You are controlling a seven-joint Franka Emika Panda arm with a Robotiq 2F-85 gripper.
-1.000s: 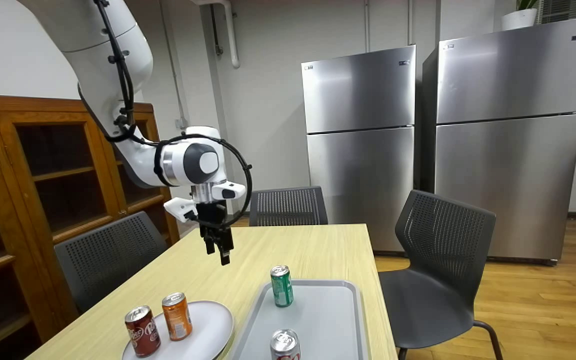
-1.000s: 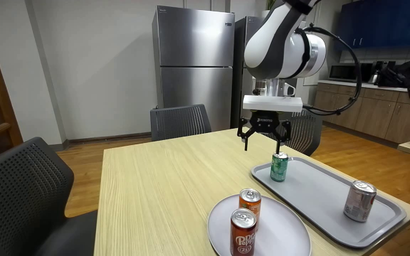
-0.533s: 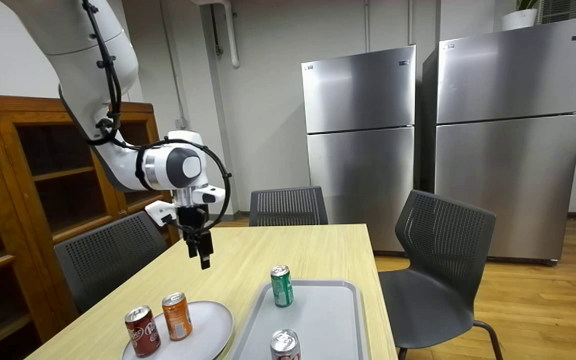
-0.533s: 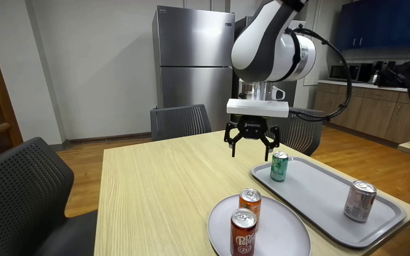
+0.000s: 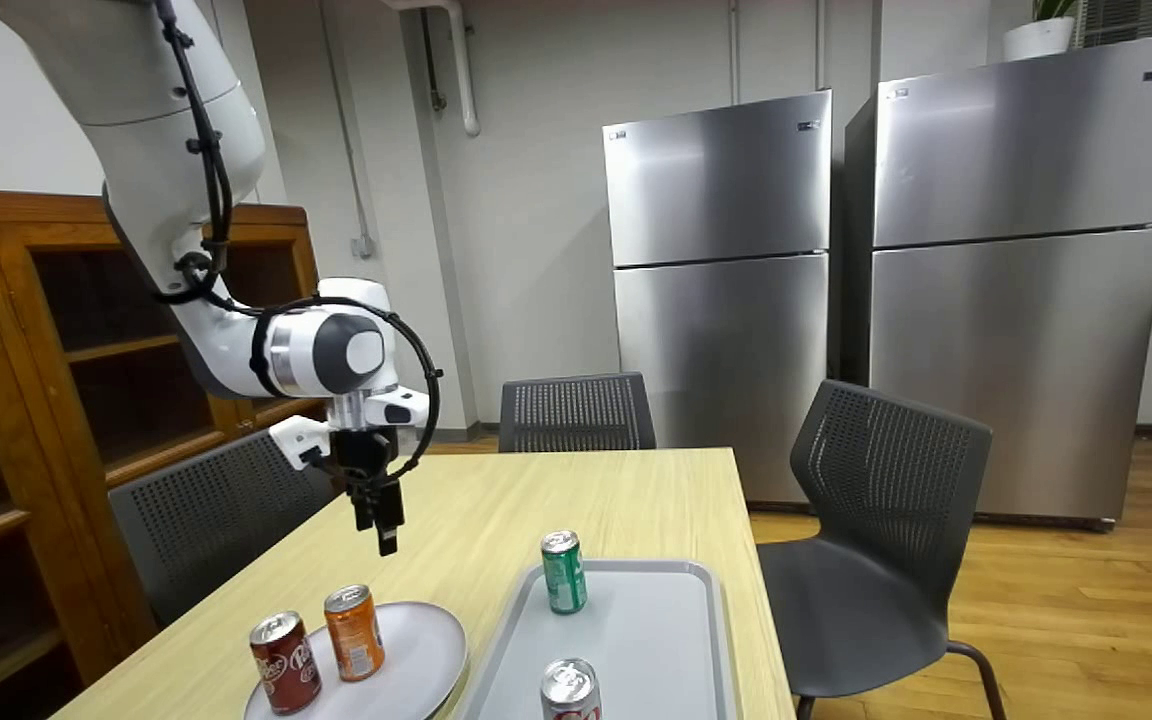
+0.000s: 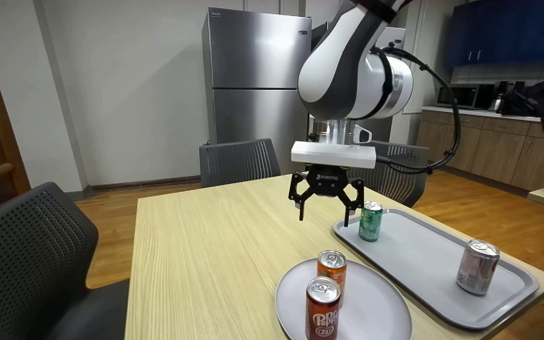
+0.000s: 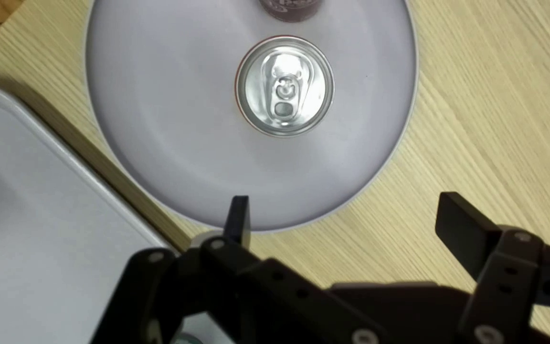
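My gripper is open and empty in both exterior views [image 5: 376, 540] [image 6: 324, 222]. It hangs above the table, fingers down. In the wrist view its fingers [image 7: 343, 203] are wide apart, over the plate's edge and bare wood. An orange can [image 5: 354, 632] stands upright on a round grey plate [image 6: 376, 302]. The can's silver top [image 7: 284, 86] shows beyond the fingers, not between them. A dark red Dr Pepper can [image 6: 322, 311] stands beside it on the plate. A green can [image 6: 370, 224] and a silver can [image 6: 477, 267] stand on a grey tray [image 5: 656, 620].
The pale wood table [image 6: 206, 245] carries the plate and tray side by side. Dark chairs [image 5: 886, 540] stand round it. A wooden cabinet [image 5: 116, 340] and steel fridges [image 5: 721, 300] are behind. A black cable [image 6: 456, 127] loops off the arm.
My gripper has moved away from above the green can, toward the plate side, and has come lower. It stays open. The cans, plate and tray have not moved.
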